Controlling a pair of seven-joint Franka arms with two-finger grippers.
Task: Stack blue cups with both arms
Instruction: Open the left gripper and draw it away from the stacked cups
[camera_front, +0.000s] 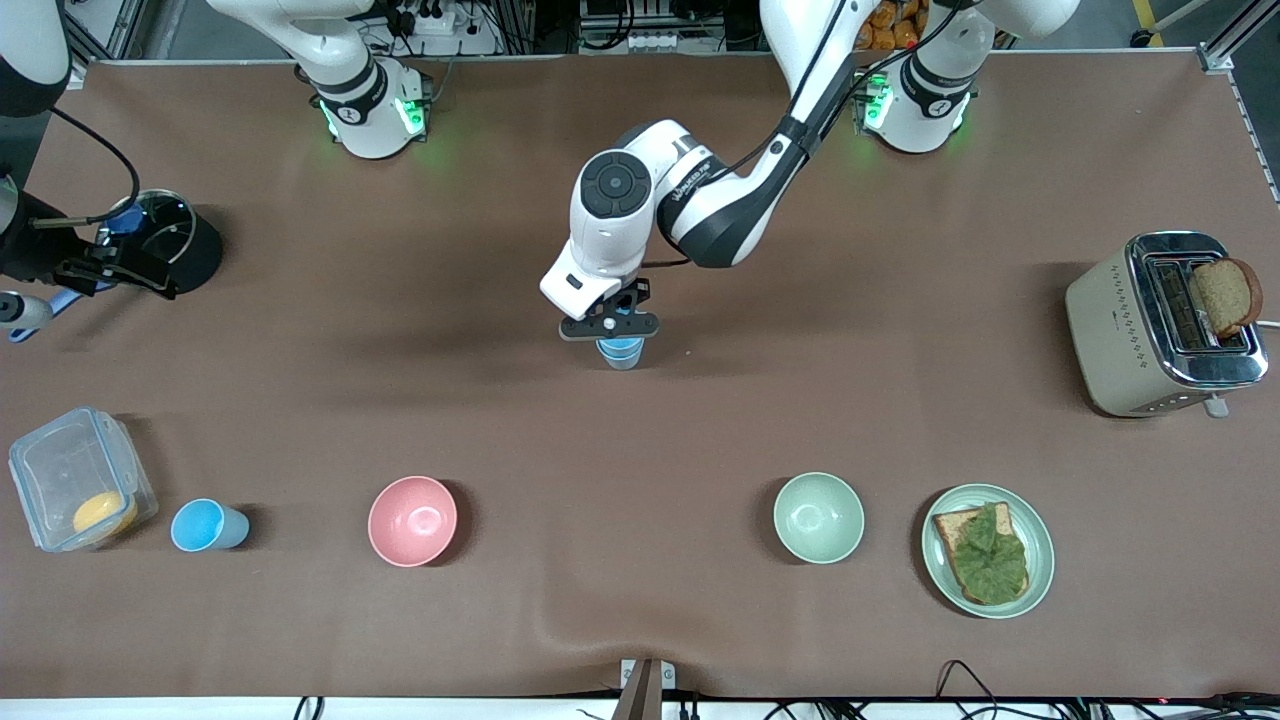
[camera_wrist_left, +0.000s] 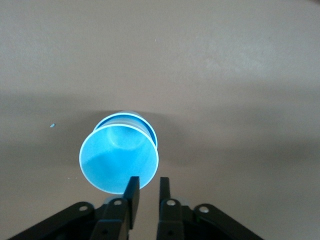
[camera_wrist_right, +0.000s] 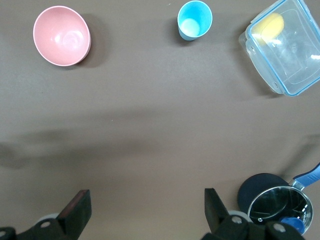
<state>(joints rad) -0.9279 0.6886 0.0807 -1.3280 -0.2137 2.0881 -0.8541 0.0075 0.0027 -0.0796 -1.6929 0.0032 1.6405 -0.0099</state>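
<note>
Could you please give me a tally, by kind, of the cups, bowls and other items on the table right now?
Blue cups: 3 (two nested under the left gripper, one beside the container)
Bowls: 2 (pink bowl, green bowl)
Plate with toast: 1
Toaster: 1
Clear container: 1
Pot: 1
Total: 9

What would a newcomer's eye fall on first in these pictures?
Mid-table, the left gripper hangs right over a stack of blue cups, its fingers astride the rim. Another blue cup stands near the front camera, between the clear container and the pink bowl. The right gripper waits open above the table.
</note>
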